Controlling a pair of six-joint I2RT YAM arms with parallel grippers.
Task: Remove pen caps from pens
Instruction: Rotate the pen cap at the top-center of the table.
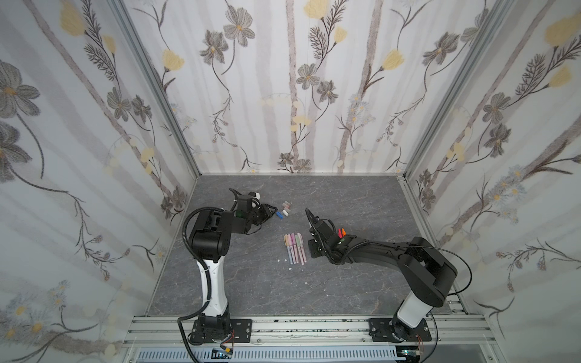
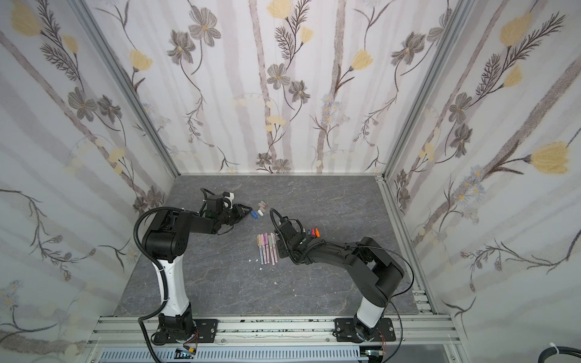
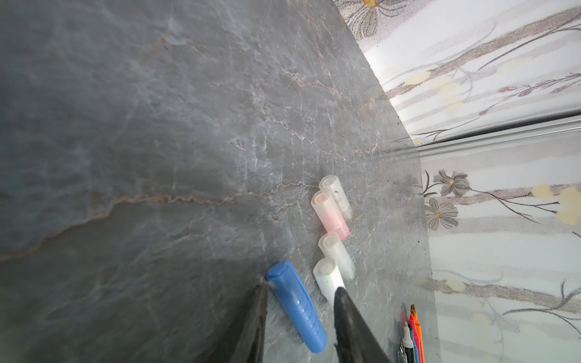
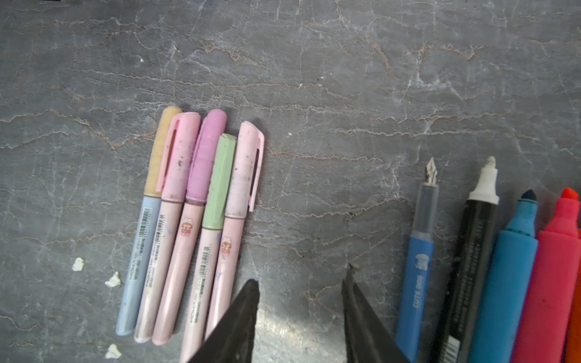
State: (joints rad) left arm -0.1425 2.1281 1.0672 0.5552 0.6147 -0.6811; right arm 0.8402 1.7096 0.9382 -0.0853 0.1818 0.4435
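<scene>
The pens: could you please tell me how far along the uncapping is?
Done: five uncapped pens show bare tips; four pale caps lie loose. In hand: the left hand stands open around the blue cap; the right hand is open, empty. Remaining: five pastel pens are capped.

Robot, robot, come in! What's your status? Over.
Left gripper open, blue cap lying loose between its jaws. Right gripper open, empty. Five pastel pens capped. Nothing blocking.
</scene>
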